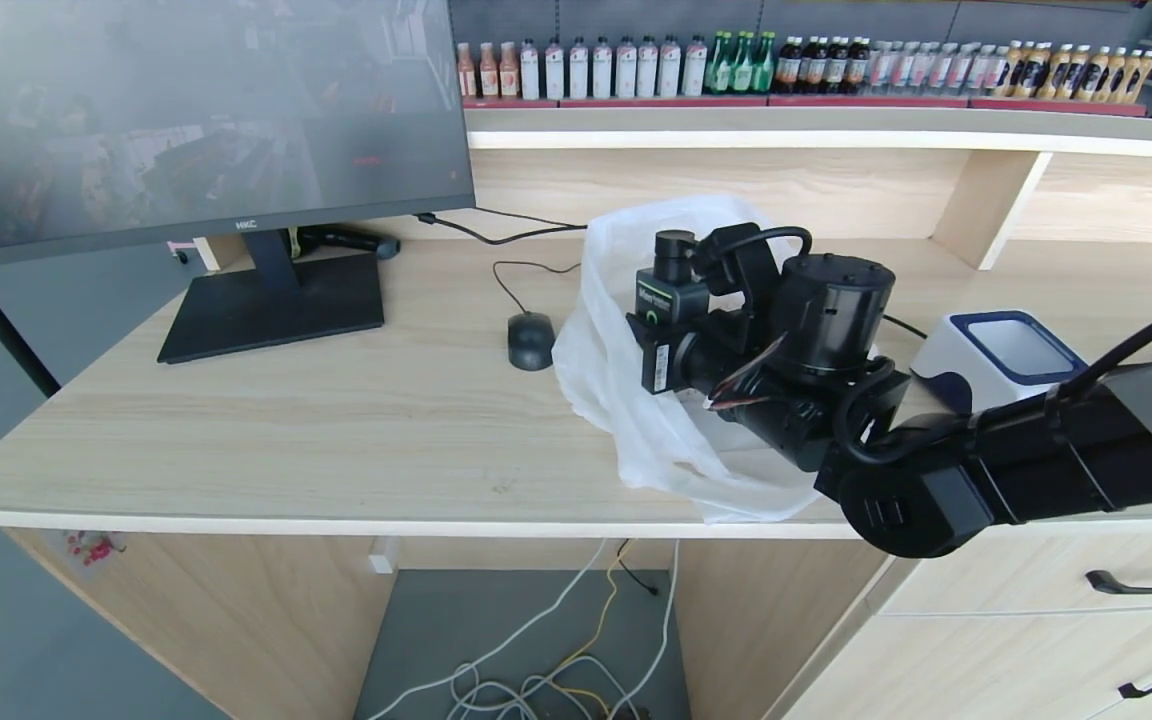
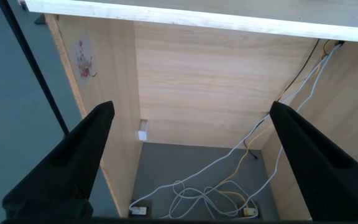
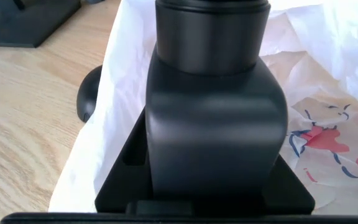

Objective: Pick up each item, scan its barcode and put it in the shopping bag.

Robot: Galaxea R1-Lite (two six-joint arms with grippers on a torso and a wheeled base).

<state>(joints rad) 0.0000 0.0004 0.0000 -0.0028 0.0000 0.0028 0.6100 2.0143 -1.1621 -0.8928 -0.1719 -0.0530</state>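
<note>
Bagging seems underway: a printed shopping bag lies at the mouse's 3 o'clock, the right gripper's hold cannot be told, and the left gripper gapes wide, empty.

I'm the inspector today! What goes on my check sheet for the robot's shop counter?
Surface: light wooden counter.
Job's things: white shopping bag beside the scanner; red and blue marks are printed on the bag.
Clutter: monitor, mouse.
Grippers: left gripper open, in front of the counter's edge; right gripper at the bag.
Cables: wires on the floor under the counter; mouse lead on top.
Surroundings: bottles on a shelf behind; drawers.
</note>
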